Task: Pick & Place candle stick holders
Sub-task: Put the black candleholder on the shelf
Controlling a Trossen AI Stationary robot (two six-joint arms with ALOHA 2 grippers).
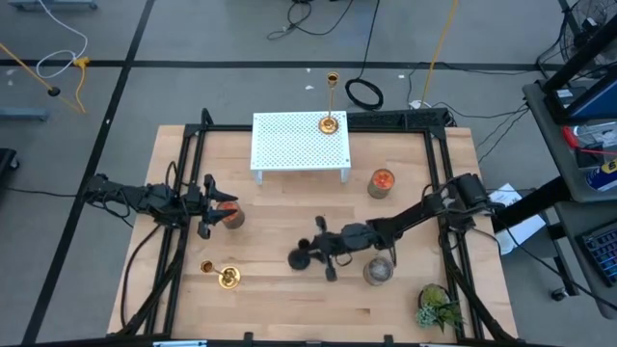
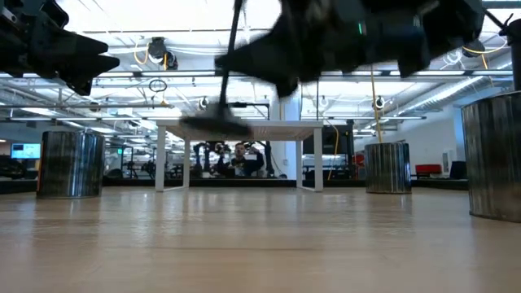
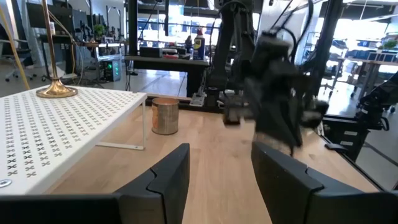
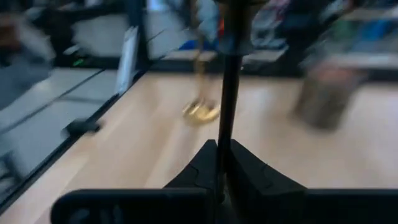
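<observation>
My right gripper (image 1: 326, 249) is over the table's middle, shut on the black candlestick holder (image 2: 232, 73), which is lifted off the wood. One gold holder (image 1: 331, 120) stands by its base on the white perforated shelf (image 1: 289, 145); it also shows in the left wrist view (image 3: 56, 87). A second gold holder (image 1: 224, 277) stands on the table at the near left and shows in the right wrist view (image 4: 202, 109). My left gripper (image 1: 207, 207) is open and empty at the table's left, over a metal can (image 1: 231, 216). My right gripper pinches the black holder's thin stem (image 4: 227, 106) between its two shut fingers. The fingers come about level from the table's right side. The holder is lifted clear, nearly upright and a little tilted, with its round base (image 2: 213, 126) lowest above the table.
Metal cans stand on the table at the right (image 1: 383, 181) and near right (image 1: 378, 272). A small green plant (image 1: 439, 306) sits at the near right corner. Black frame rails (image 1: 183, 193) run along both table sides. Bare wood lies in front of the shelf.
</observation>
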